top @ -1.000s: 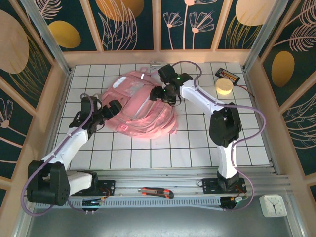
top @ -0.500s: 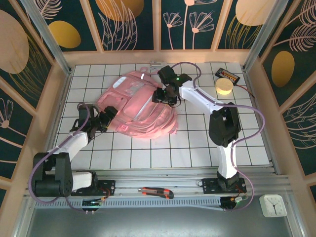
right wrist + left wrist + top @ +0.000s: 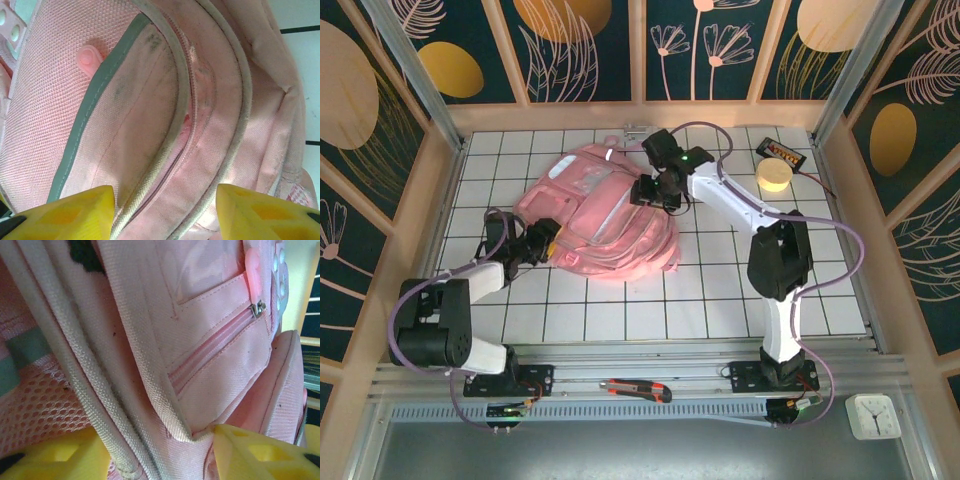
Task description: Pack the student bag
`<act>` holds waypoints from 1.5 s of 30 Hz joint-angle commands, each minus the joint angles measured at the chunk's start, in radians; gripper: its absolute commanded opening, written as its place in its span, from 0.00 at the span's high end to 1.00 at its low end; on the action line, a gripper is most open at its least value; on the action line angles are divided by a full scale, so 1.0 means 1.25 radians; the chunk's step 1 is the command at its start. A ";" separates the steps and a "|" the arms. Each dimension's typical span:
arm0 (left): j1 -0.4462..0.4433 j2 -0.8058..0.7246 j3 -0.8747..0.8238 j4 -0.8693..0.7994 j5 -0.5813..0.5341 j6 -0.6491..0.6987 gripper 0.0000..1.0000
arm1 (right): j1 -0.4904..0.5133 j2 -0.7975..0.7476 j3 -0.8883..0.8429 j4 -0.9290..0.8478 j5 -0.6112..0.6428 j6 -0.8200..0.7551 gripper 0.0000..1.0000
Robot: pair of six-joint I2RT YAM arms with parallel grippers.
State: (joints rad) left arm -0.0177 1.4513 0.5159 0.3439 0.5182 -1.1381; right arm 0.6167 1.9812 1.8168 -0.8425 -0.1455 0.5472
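Pink woven fabric made up the student bag [image 3: 605, 210], which lay flat on the white gridded table [image 3: 720, 290], left of centre. Pale piping edged its seams, a grey strip [image 3: 85, 115] curved across one panel, and a metal zip pull [image 3: 257, 309] sat at a pocket's end. The left gripper [image 3: 542, 241], at the bag's near-left edge, and the right gripper [image 3: 651, 190], at its far-right edge, each held yellow fingers [image 3: 75, 210] apart with fabric between; whether they pinched it could not be told.
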 commanded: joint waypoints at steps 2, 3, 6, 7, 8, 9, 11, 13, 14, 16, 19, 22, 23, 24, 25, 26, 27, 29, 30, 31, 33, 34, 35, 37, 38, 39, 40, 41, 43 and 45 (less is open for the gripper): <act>0.005 0.023 0.010 0.064 0.022 -0.017 0.57 | -0.005 -0.054 0.010 -0.025 0.029 -0.016 0.44; 0.005 0.025 0.008 0.069 0.024 -0.021 0.61 | -0.005 -0.057 0.009 -0.023 0.030 -0.017 0.44; 0.003 0.034 -0.001 0.096 0.037 -0.037 0.73 | -0.002 -0.080 -0.018 0.005 0.031 -0.016 0.44; 0.001 0.035 -0.003 0.105 0.038 -0.040 0.77 | -0.001 -0.095 -0.037 0.025 0.023 -0.010 0.44; -0.003 0.036 -0.003 0.111 0.039 -0.045 0.79 | -0.001 -0.111 -0.065 0.049 0.014 -0.001 0.44; -0.010 0.037 -0.002 0.112 0.039 -0.047 0.80 | 0.000 -0.126 -0.089 0.069 0.008 0.009 0.44; -0.032 0.041 0.006 0.117 0.037 -0.053 0.80 | 0.007 -0.152 -0.135 0.103 -0.001 0.033 0.44; -0.057 0.048 0.012 0.132 0.034 -0.066 0.80 | 0.018 -0.163 -0.157 0.104 -0.004 0.044 0.44; -0.072 0.052 0.013 0.141 0.030 -0.075 0.80 | 0.026 -0.164 -0.165 0.096 -0.004 0.047 0.44; -0.099 0.060 0.016 0.159 0.024 -0.092 0.79 | 0.050 -0.163 -0.176 0.070 -0.001 0.044 0.43; -0.144 0.075 0.022 0.180 0.014 -0.112 0.79 | 0.091 -0.172 -0.215 0.044 0.012 0.037 0.43; -0.193 0.096 0.030 0.208 0.007 -0.135 0.80 | 0.116 -0.192 -0.275 0.058 -0.001 0.058 0.43; -0.210 0.106 0.032 0.219 0.004 -0.146 0.80 | 0.122 -0.200 -0.289 0.065 -0.002 0.068 0.43; -0.226 0.113 0.036 0.227 0.002 -0.153 0.80 | 0.127 -0.204 -0.296 0.066 0.001 0.078 0.43; -0.244 0.123 0.042 0.234 0.001 -0.160 0.78 | 0.131 -0.206 -0.299 0.060 0.012 0.089 0.43; -0.262 0.134 0.053 0.234 0.003 -0.161 0.72 | 0.137 -0.206 -0.295 0.045 0.029 0.099 0.43; -0.276 0.143 0.063 0.230 0.004 -0.160 0.66 | 0.142 -0.203 -0.287 0.028 0.047 0.110 0.43; -0.300 0.152 0.071 0.226 0.006 -0.160 0.57 | 0.158 -0.196 -0.269 -0.018 0.096 0.135 0.43; -0.301 0.151 0.070 0.224 0.007 -0.159 0.53 | 0.167 -0.190 -0.262 -0.034 0.112 0.148 0.41; -0.301 0.144 0.066 0.216 0.009 -0.155 0.49 | 0.177 -0.184 -0.253 -0.045 0.124 0.157 0.40; -0.301 0.119 0.057 0.189 0.000 -0.143 0.47 | 0.195 -0.163 -0.230 -0.080 0.168 0.188 0.39; -0.301 0.108 0.052 0.179 0.000 -0.137 0.47 | 0.200 -0.148 -0.214 -0.096 0.183 0.200 0.39; -0.301 0.100 0.047 0.174 0.001 -0.134 0.47 | 0.207 -0.133 -0.200 -0.107 0.199 0.208 0.39; -0.300 0.076 0.035 0.158 -0.001 -0.126 0.46 | 0.220 -0.098 -0.148 -0.146 0.238 0.230 0.39; -0.299 0.067 0.031 0.149 -0.001 -0.120 0.46 | 0.228 -0.085 -0.127 -0.154 0.249 0.232 0.38; -0.297 0.055 0.028 0.137 -0.002 -0.112 0.45 | 0.236 -0.070 -0.104 -0.166 0.264 0.240 0.38; -0.293 0.042 0.024 0.122 -0.004 -0.106 0.45 | 0.245 -0.059 -0.085 -0.175 0.272 0.245 0.38; -0.290 0.031 0.018 0.112 -0.005 -0.101 0.45 | 0.252 -0.050 -0.072 -0.181 0.276 0.251 0.38; -0.282 0.007 0.000 0.101 -0.006 -0.096 0.44 | 0.261 -0.027 -0.049 -0.190 0.283 0.262 0.38; -0.272 -0.010 -0.021 0.097 -0.004 -0.096 0.44 | 0.267 -0.013 -0.033 -0.196 0.287 0.275 0.38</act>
State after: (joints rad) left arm -0.3748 1.4757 0.5236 0.5022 0.5091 -1.2797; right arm 0.9352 1.9343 1.7325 -1.0107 0.1429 0.8345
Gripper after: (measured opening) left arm 0.559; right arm 0.622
